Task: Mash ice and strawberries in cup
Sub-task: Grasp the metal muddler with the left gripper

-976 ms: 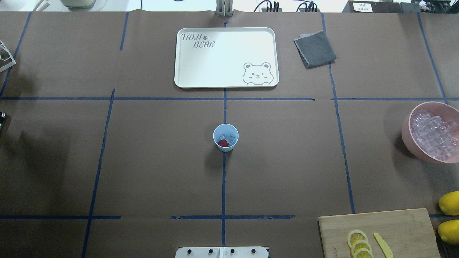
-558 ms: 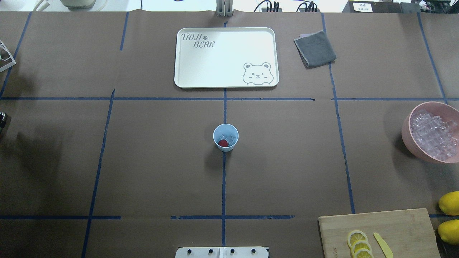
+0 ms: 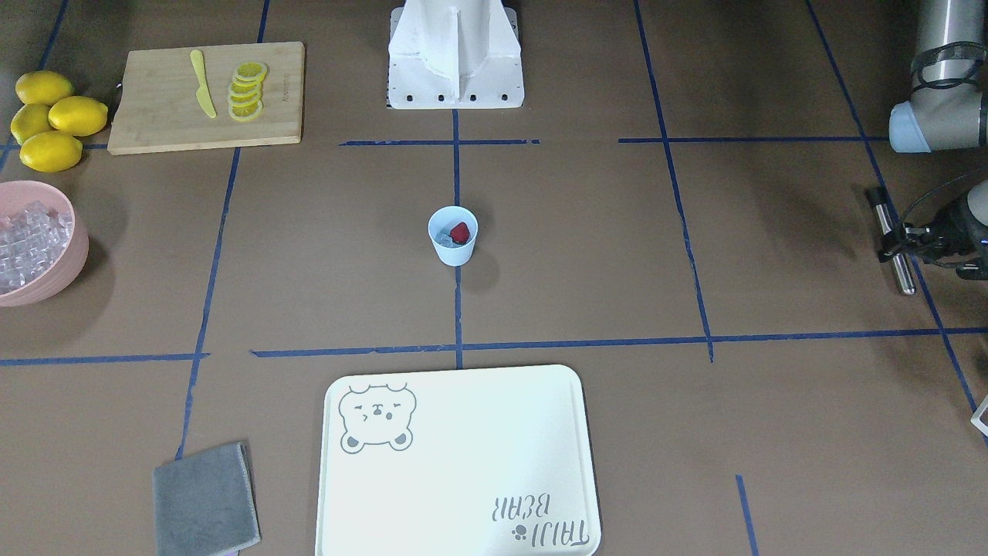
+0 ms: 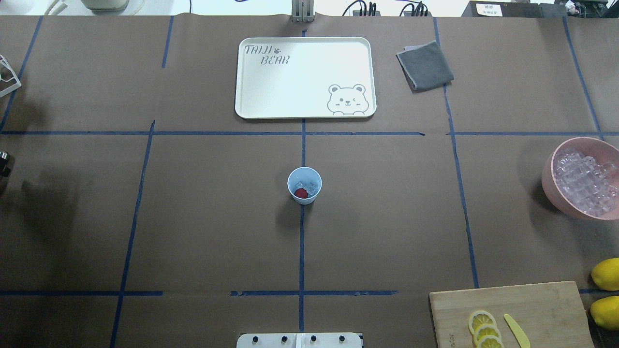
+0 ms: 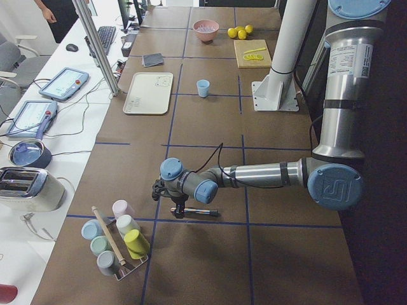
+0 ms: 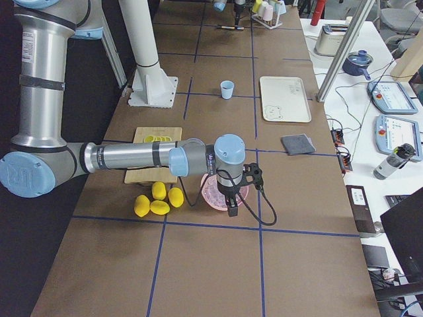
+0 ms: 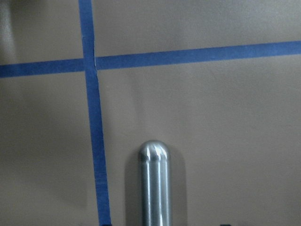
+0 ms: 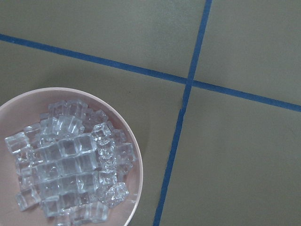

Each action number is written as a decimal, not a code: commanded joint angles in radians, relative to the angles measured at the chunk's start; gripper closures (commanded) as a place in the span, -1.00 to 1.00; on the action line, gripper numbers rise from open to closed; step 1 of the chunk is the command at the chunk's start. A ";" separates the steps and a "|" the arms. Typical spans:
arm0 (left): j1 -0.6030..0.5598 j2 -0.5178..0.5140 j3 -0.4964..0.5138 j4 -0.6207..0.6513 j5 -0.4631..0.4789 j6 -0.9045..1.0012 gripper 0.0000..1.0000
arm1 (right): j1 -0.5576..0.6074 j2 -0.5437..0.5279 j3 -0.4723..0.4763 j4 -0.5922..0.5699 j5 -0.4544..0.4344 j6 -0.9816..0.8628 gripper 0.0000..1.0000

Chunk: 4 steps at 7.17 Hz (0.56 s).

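- Cup (image 3: 453, 255) stands upright at the middle of the table (image 3: 587, 255), on the blue tape centre line, with the strawberry (image 3: 460, 232) and a few cubes of ice (image 3: 444, 236) lying loose inside, not yet mashed.
- Left hand (image 3: 894, 241) is at the table's left end, open just above a metal rod (image 3: 904, 276). The cup lies well apart from it, toward the robot's right.
- The rod's long axis lies about level on the table and runs across it. By judgement it must be tipped upright, domed end down, before it can enter the cup's mouth.
- Right hand (image 6: 231, 193) hangs near the pink bowl (image 3: 65, 266) of spare ice at the far right end. Whether it is open cannot be told, and its wrist view shows no fingers.
- Both hands are far from the cup. Only the left is near a tool, so the move looks to be its own.
- The cup is smooth, pale-blue plastic, tapering to a small base, and is likely to tip or slide under pressing.
- The ice is hard, glassy and slick, and the berry is soft and round. The rod is polished steel with a rounded tip.
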State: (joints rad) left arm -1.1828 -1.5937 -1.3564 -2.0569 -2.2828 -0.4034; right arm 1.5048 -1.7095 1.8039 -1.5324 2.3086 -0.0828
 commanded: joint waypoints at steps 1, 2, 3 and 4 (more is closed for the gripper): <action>0.002 -0.027 0.032 0.000 0.000 -0.002 -0.63 | 0.000 0.001 0.000 0.000 0.000 0.000 -1.00; 0.003 -0.038 0.052 -0.009 0.000 0.000 -0.63 | 0.000 0.001 0.000 0.000 0.000 0.000 -1.00; 0.003 -0.038 0.063 -0.015 -0.001 0.000 -0.62 | 0.000 0.001 0.000 0.000 0.000 0.000 -1.00; 0.003 -0.038 0.071 -0.016 0.000 0.000 -0.61 | 0.000 0.002 0.000 0.000 0.000 0.000 -1.00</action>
State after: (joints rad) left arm -1.1800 -1.6299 -1.2984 -2.0693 -2.2832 -0.4036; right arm 1.5048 -1.7084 1.8040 -1.5324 2.3087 -0.0828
